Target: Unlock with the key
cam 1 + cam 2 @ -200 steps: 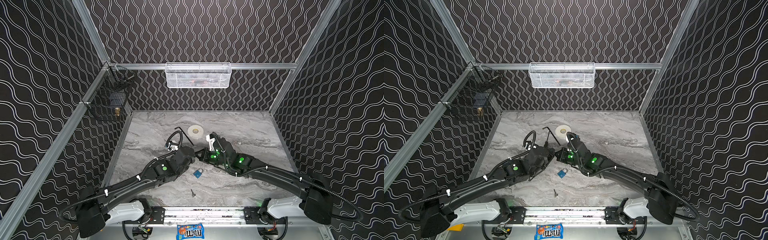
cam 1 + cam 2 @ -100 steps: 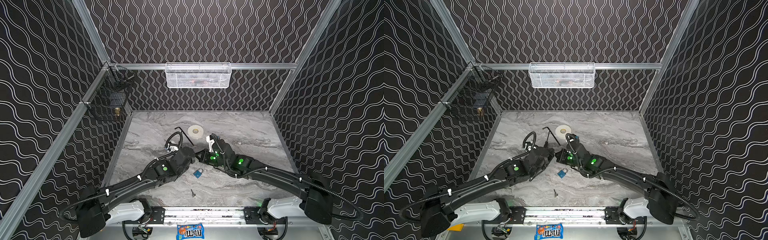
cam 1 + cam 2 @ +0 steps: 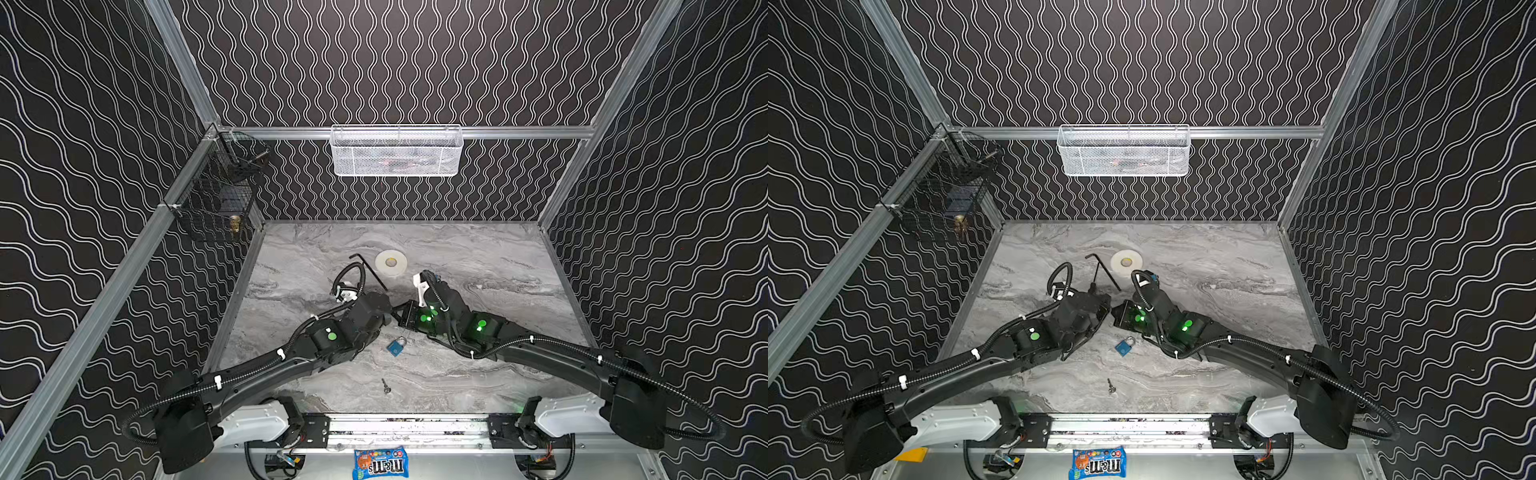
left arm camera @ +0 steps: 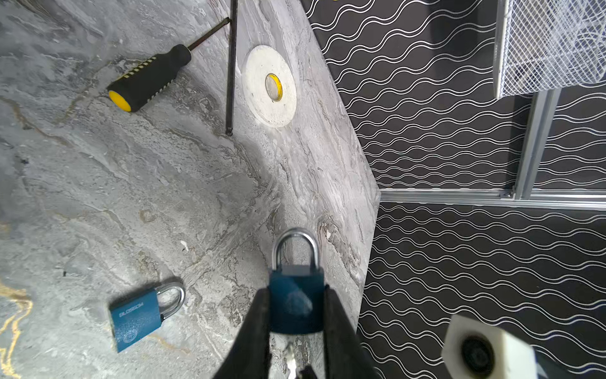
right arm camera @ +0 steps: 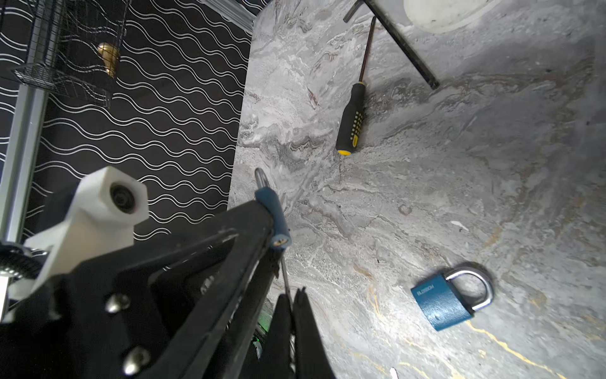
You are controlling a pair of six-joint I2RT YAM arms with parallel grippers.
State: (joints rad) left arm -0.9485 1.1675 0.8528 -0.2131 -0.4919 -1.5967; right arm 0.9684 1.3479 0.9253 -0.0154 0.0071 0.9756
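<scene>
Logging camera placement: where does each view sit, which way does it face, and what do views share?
Both top views: high at the front, looking down and toward the back wall over the table; left arm and right arm show whole.
Left wrist: behind the left end effector, looking along its fingers, shut on the held padlock.
Right wrist: behind the right end effector, shut on the key; the left end effector shows too.
Shared: both wrist views show the spare padlock and screwdriver; both top views nearly match.

1. Black walls with white wavy lines close three sides.
2. The surface has a grey marble pattern.
3. A white mesh basket hangs on the back metal rail.
4. A black wire basket hangs in the left corner.
</scene>
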